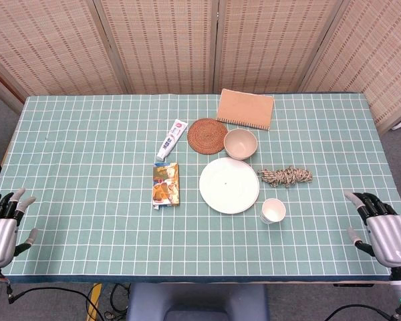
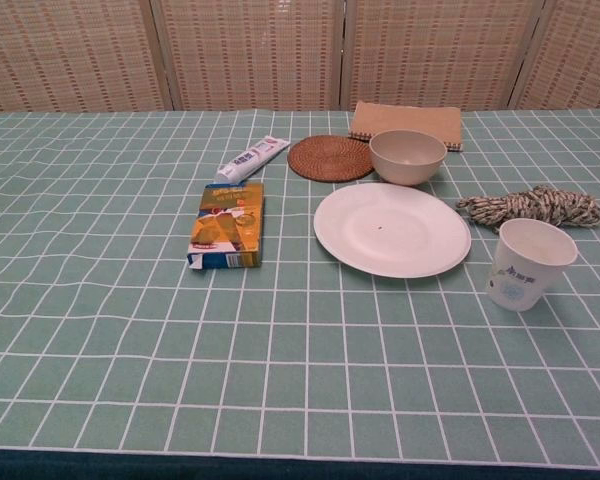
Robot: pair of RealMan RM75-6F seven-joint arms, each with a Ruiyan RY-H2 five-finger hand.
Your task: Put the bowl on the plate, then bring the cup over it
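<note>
- Woven reed screen panels (image 1: 160, 43) stand behind a table covered with a green cloth checked in white lines (image 1: 87, 147).
- At the middle of the cloth lies the round white plate (image 1: 229, 185), bare, with a small dark speck near its centre.
- The cream-coloured bowl (image 1: 240, 144) stands upright just beyond the plate's far edge, very near it, on the cloth and not on the plate.
- The white paper cup with a pale blue print (image 1: 273, 211) stands upright just off the plate's near right edge, apart from it.
- A round brown woven coaster (image 1: 207, 136) sits just left of the bowl; whether the two touch cannot be told.
- A tan spiral-bound notebook (image 1: 246, 109) lies behind the bowl.
- A white toothpaste tube (image 1: 172, 139) lies slanted left of the coaster.
- An orange and blue printed carton (image 1: 165, 184) lies flat left of the plate.
- A bundle of speckled rope (image 1: 285, 176) lies right of the plate, beyond the cup.
- The left hand (image 1: 3, 224) hovers above the table's near left corner, fingers spread and holding nothing.
- The right hand (image 1: 381, 227) hovers above the near right corner, fingers likewise apart and holding nothing, well apart from the cup.
</note>
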